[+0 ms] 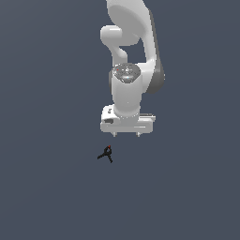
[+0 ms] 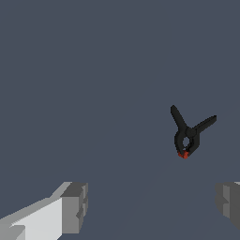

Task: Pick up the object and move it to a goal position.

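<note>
Grey fingertips [image 2: 75, 208] sit closest in the wrist view, one on each side of the frame, set wide apart with nothing between them. Gripper [image 1: 127, 135] hangs spread open, empty, pointing straight down at the floor.

Beyond the fingertips, the object [image 2: 188, 133] lies on the dark grey floor [image 2: 93, 84]: a small black clamp-like item with two thin prongs splayed in a V and a red tip at the other end. It is off to one side of the gap between the fingers, not centred under it.

Exterior view: the object [image 1: 106, 154] is tiny against the white arm [image 1: 133, 56], lying below the gripper in the picture and toward the exterior view's left of it, near but not touching. Red tip faces the gripper; prongs splay away.

Farther back, the arm rises out of the top of the frame. Whether the gripper is well above the floor cannot be told.
</note>
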You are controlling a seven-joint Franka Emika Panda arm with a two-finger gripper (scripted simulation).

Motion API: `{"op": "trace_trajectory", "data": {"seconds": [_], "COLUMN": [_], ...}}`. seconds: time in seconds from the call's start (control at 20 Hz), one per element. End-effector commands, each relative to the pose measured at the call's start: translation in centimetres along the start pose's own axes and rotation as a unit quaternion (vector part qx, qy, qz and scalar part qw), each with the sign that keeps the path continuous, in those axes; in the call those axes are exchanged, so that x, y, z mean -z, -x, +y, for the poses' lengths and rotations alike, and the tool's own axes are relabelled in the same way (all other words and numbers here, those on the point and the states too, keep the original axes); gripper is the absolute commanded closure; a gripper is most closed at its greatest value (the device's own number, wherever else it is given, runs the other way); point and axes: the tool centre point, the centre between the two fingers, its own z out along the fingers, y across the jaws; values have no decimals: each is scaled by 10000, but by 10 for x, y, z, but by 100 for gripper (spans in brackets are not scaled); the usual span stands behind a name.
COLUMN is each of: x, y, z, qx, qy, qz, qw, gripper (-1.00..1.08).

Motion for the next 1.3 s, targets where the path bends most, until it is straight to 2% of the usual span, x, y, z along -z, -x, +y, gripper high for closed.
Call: {"op": "trace_trajectory", "data": {"seconds": [0.0, 0.35, 0.6, 0.85, 1.25], "x": [-14, -61, -82, -91, -103], "y": [-6, -20, -23, -24, -23], "z": [15, 64, 87, 96, 96], "qx": [-210, -863, -1140, -1252, -1242], "qy": [21, 117, 174, 200, 198], "qz": [-27, -98, -126, -137, -141], "qw": [9998, 9962, 9933, 9918, 9920], "gripper": [-92, -92, -92, -92, -92]}}
